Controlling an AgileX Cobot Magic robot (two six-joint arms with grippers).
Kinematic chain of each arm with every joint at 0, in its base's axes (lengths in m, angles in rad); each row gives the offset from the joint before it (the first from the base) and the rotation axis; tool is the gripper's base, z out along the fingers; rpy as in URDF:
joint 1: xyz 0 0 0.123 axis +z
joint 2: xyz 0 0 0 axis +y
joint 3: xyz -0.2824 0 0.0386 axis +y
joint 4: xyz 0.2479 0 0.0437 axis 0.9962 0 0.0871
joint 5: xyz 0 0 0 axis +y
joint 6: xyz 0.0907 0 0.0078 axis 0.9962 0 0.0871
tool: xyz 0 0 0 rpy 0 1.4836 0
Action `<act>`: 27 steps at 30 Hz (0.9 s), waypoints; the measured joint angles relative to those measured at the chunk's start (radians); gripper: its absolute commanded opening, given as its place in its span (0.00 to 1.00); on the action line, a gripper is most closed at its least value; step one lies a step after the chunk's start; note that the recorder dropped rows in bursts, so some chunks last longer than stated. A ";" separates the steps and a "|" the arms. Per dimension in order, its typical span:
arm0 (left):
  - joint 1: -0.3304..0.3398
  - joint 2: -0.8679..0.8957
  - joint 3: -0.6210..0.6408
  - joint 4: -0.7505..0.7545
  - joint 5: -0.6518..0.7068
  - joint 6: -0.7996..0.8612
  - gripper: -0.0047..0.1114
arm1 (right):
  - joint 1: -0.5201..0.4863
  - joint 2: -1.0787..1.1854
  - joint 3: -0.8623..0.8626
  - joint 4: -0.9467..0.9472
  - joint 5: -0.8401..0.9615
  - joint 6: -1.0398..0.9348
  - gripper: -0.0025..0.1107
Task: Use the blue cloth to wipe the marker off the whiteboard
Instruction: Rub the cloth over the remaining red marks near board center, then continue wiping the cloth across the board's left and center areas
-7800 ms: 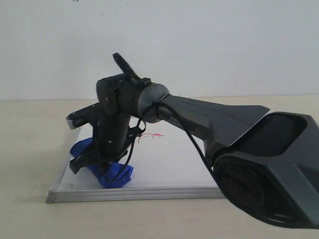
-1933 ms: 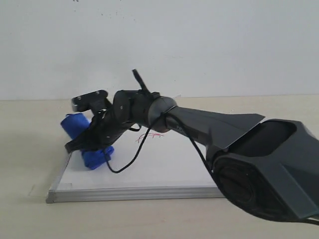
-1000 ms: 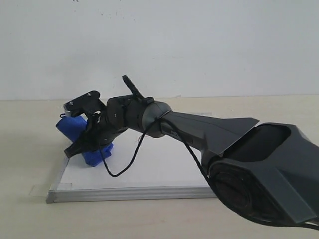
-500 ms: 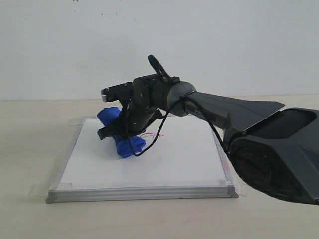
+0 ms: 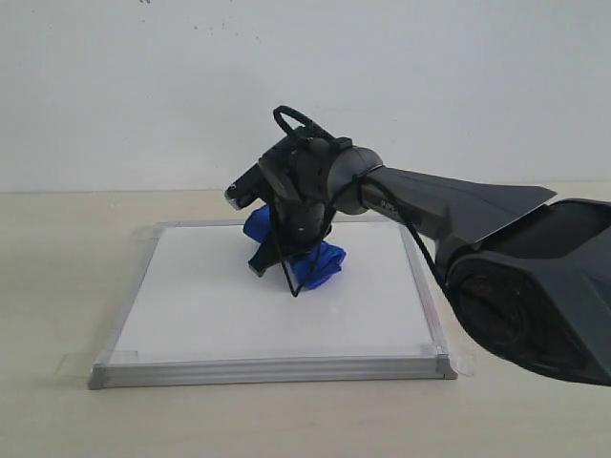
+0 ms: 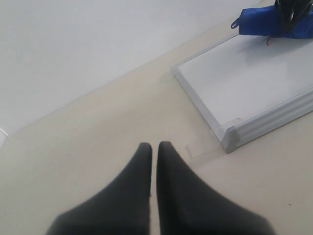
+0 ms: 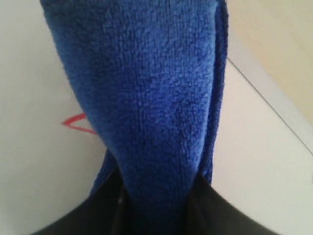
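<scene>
The whiteboard (image 5: 210, 315) lies flat on the table, framed in silver. My right gripper (image 5: 286, 250) is shut on the rolled blue cloth (image 5: 321, 263) and presses it onto the far middle of the board. In the right wrist view the blue cloth (image 7: 151, 98) fills the space between the dark jaws, and a red bit of the marker (image 7: 77, 122) shows beside it on the whiteboard (image 7: 254, 152). The cloth hides the marker in the exterior view. My left gripper (image 6: 153, 146) hangs shut and empty over the table, short of the whiteboard's (image 6: 244, 83) corner.
The beige table (image 5: 57, 286) surrounds the board and a white wall (image 5: 430, 86) stands behind. Clear tape tabs (image 5: 72, 363) hold the board's near corners. My right arm (image 5: 458, 205) reaches in from the right over the board's far right part.
My right gripper has carried the blue cloth rightwards from the board's near left part to its far middle, over the marker. The red line seen in the exterior view is now covered.
</scene>
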 measured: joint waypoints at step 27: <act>0.000 0.000 0.000 0.000 0.000 0.000 0.07 | 0.086 0.000 0.002 -0.252 0.019 0.120 0.02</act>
